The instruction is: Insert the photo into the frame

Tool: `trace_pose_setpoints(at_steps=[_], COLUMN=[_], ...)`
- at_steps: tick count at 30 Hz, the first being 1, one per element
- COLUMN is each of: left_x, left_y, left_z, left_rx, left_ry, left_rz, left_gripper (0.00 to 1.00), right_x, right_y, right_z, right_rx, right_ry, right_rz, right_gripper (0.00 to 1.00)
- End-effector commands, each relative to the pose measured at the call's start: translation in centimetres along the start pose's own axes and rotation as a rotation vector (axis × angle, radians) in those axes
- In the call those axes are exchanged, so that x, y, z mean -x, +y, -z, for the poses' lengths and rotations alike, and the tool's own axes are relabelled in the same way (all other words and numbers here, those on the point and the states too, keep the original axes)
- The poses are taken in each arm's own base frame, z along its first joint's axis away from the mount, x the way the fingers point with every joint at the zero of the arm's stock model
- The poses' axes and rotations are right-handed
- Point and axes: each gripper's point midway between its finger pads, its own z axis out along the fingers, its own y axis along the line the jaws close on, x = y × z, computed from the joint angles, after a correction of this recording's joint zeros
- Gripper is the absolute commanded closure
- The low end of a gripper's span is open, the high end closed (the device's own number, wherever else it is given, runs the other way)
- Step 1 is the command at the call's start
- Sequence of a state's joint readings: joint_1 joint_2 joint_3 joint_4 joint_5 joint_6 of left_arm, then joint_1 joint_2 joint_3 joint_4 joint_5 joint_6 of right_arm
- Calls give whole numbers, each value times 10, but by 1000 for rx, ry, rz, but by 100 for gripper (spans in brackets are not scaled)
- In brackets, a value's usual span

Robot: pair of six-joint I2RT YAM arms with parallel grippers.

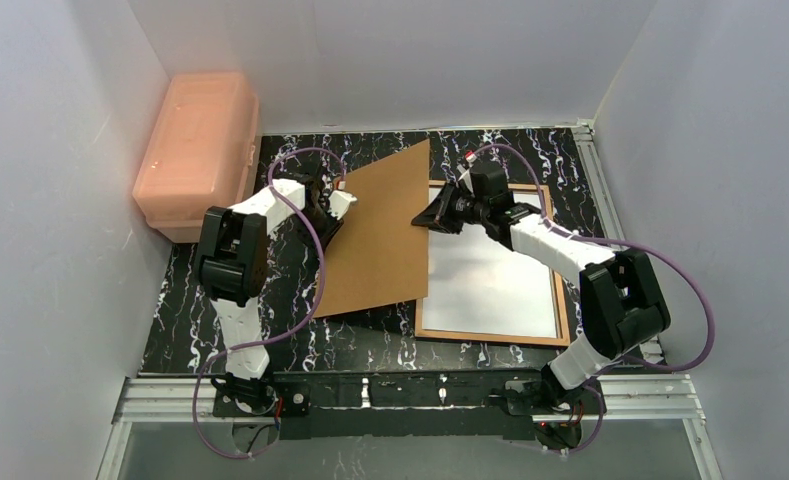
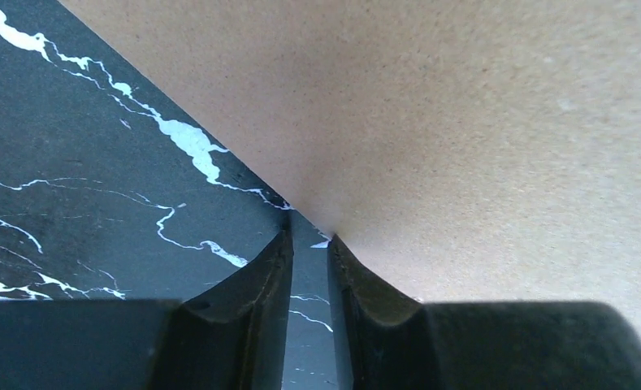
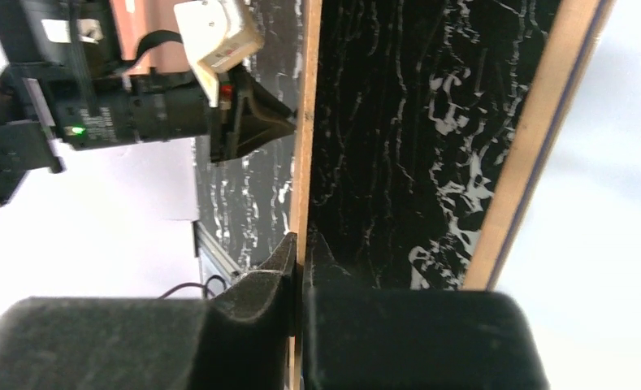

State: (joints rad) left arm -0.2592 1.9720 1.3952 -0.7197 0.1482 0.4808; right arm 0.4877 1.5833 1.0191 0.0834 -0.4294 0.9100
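While both arms reach inward at the middle of the top view, a brown board (image 1: 380, 235) sits tilted between them over the black marbled table (image 1: 370, 345). The right gripper (image 1: 432, 218) is clamped on the board's right edge. The left gripper (image 1: 338, 205) has its fingers almost together at the left edge; whether they pinch it is unclear. The frame (image 1: 490, 338) lies flat right of centre, wood-brown edges showing, its inside plain white. A peach box (image 1: 195, 150) sits upper left.
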Motion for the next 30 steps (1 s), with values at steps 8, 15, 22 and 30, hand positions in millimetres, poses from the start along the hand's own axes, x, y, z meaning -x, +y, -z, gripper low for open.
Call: trace_pose_setpoints(at_steps=[8, 15, 22, 30], left_x=[69, 79, 62, 45], left_y=[6, -57, -108, -107], left_z=[227, 365, 437, 447], left_rx=[65, -18, -108, -32], left_ry=[-407, -766, -1023, -1060], left_rz=[164, 238, 283, 309], left_gripper=[37, 11, 1, 1], right_x=[42, 10, -18, -32], right_y=[81, 165, 212, 259], right_z=[29, 23, 30, 48], right_rx=[-158, -150, -224, -236], right_ry=[-158, -272, -451, -668], right_rz=[304, 552, 806, 892], right_gripper=[99, 99, 99, 99])
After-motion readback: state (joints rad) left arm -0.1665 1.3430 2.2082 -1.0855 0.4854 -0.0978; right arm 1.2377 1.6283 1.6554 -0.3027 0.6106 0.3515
